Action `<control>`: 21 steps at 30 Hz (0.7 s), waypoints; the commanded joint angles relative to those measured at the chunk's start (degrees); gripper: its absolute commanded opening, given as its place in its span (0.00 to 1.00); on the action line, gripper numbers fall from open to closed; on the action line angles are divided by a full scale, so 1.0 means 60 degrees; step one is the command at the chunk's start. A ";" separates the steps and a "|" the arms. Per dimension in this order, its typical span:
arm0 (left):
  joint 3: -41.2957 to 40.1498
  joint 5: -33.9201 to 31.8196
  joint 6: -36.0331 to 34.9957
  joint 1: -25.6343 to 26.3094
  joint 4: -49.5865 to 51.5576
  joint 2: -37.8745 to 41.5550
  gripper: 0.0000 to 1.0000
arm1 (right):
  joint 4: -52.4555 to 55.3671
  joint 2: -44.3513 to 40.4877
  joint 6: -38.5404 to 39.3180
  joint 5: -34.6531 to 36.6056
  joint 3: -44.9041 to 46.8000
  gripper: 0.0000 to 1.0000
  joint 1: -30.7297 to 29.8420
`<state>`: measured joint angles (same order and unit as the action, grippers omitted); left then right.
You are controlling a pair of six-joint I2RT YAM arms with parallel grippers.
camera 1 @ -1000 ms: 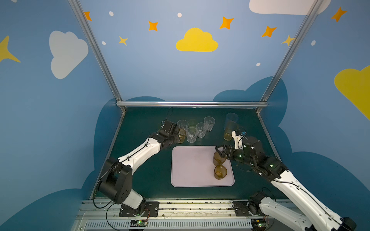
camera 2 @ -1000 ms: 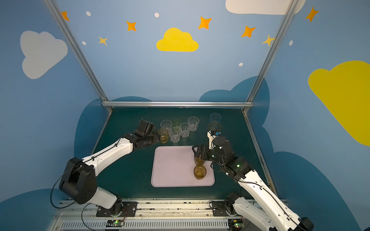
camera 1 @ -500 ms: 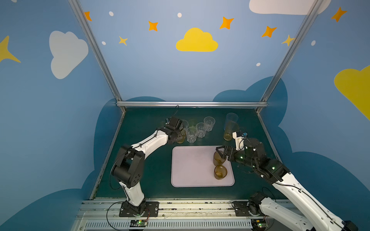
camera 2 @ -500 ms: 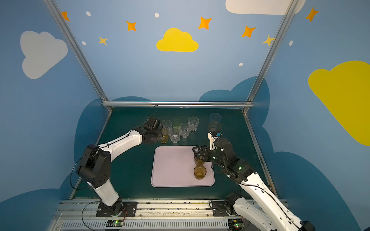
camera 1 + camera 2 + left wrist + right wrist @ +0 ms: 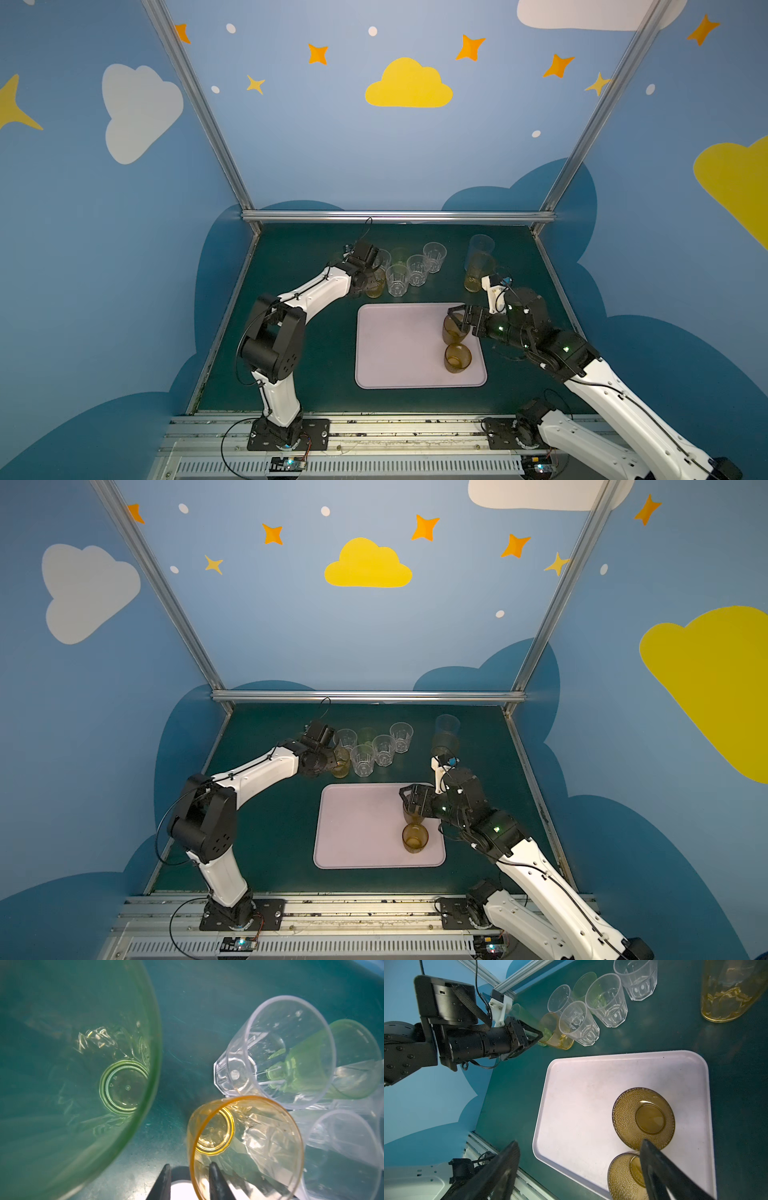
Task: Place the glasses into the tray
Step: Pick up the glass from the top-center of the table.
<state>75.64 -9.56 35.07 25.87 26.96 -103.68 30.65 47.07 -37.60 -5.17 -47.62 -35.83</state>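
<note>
On the far left side of the desk (image 5: 291, 340), the left gripper (image 5: 189, 1167) has been lowered a little at the cluster of glasses within the last second. The elbow has been moved forward, the reach lengthened and the jaws narrowed. They now straddle the rim of the short amber glass (image 5: 247, 1147), one finger inside and one outside. A small gap to the wall is still seen in the left wrist view, so no grip is judged to be made yet. A pinch and a carry to the tray (image 5: 395, 345) are judged to come next. The right gripper (image 5: 579, 1141) has hardly been moved. Its jaws are spread wide and hold nothing, above the tray corner where two brown glasses (image 5: 457, 358) stand upright just beside each other. Only those two are in the tray. The four clear faceted glasses (image 5: 397, 279), the short green glass (image 5: 400, 254), the tall green glass (image 5: 83, 1053), the tall amber glass (image 5: 478, 272) and the pale blue glass (image 5: 482, 245) are left on the desk beyond it. No brand or label can be read. Only tiny moulded marks are made out in the base of the tall green glass, too small to decipher.
</note>
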 commanded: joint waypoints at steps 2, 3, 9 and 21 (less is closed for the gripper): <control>0.0226 -0.0105 -0.0169 -0.0040 0.0184 -0.0179 0.28 | 0.0061 0.0039 -0.0133 0.0041 0.0111 0.90 0.0025; 0.0241 -0.0084 -0.0189 -0.0034 0.0168 -0.0195 0.27 | 0.0064 0.0051 -0.0161 0.0052 0.0103 0.90 0.0018; 0.0378 0.0040 -0.0220 -0.0049 0.0320 -0.0352 0.23 | 0.0061 0.0067 -0.0294 0.0154 0.0186 0.90 0.0025; 0.0402 0.0209 -0.0244 -0.0041 0.0504 -0.0419 0.17 | 0.0039 -0.0007 -0.0350 0.0202 0.0274 0.90 0.0024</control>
<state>77.58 -8.40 34.26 25.87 27.97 -106.19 30.76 47.37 -39.24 -4.34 -46.87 -35.83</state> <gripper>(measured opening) 0.169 0.899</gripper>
